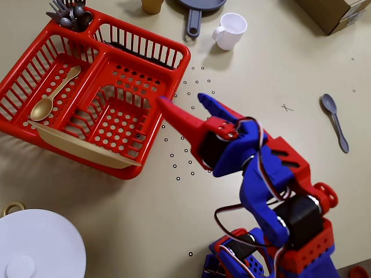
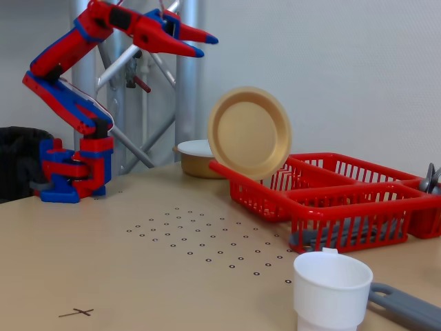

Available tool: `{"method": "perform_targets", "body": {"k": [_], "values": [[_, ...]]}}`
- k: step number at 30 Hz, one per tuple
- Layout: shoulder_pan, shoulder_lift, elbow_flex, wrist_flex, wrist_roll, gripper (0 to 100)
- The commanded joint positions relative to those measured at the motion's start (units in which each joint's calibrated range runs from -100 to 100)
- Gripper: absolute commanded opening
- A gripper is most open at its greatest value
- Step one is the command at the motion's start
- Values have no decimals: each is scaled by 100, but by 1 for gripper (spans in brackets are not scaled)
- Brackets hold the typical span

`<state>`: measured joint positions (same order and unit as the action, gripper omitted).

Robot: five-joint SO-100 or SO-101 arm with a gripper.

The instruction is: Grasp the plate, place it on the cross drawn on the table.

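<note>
table (image 1: 301,69): beige with a grid of black dots, white wall behind | gripper (image 2: 204,36): up high, fingers a little apart, holding nothing | plate (image 2: 249,132): standing on edge in the red rack (image 1: 93,92) | cross (image 1: 286,108): bare, far from plate

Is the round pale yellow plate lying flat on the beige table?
No, in the fixed view the round pale yellow plastic plate stands on edge in the red plastic dish rack.
</note>
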<state>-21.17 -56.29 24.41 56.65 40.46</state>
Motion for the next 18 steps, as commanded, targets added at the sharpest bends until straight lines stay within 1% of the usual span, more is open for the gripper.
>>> {"method": "perform_targets", "body": {"k": [1,4,6,9,13,18], "values": [[-181,202,-782,238,410,36],[-432,363,-1263,770,757,39],[-647,507,-1662,1373,972,38],[-1006,650,-2079,2114,1133,35],[-1301,811,-1997,2267,1148,35],[-1473,1445,-1906,2017,1226,34]]}}
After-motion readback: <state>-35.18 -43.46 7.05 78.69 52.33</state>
